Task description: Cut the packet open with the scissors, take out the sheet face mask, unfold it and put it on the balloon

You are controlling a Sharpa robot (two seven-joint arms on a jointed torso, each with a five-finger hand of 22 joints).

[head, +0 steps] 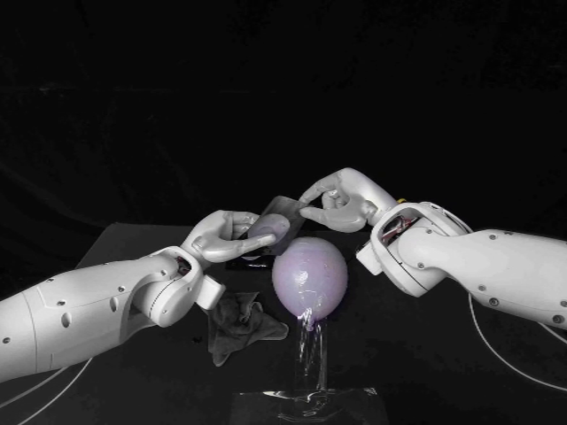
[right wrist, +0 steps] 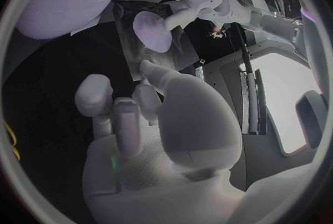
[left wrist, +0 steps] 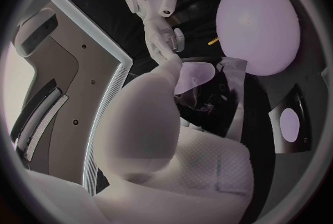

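With left hand (head: 223, 237) still part open around the packet and right hand (head: 337, 202) clamped on it just above the balloon (head: 312, 276), uneven pulling could drop it or topple the balloon.

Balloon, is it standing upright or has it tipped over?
Upright. The balloon sits narrow end down on top of its clear stand, whose stem rises straight.

Left arm (head: 86, 310) and right arm (head: 508, 266): chunky glossy white shells dotted with little dark screws (head: 64, 303). Left hand (head: 220, 235) and right hand (head: 341, 202) are white. Thin white cables (head: 475, 319) underneath, reddish wiring (head: 388, 232) at the right wrist.
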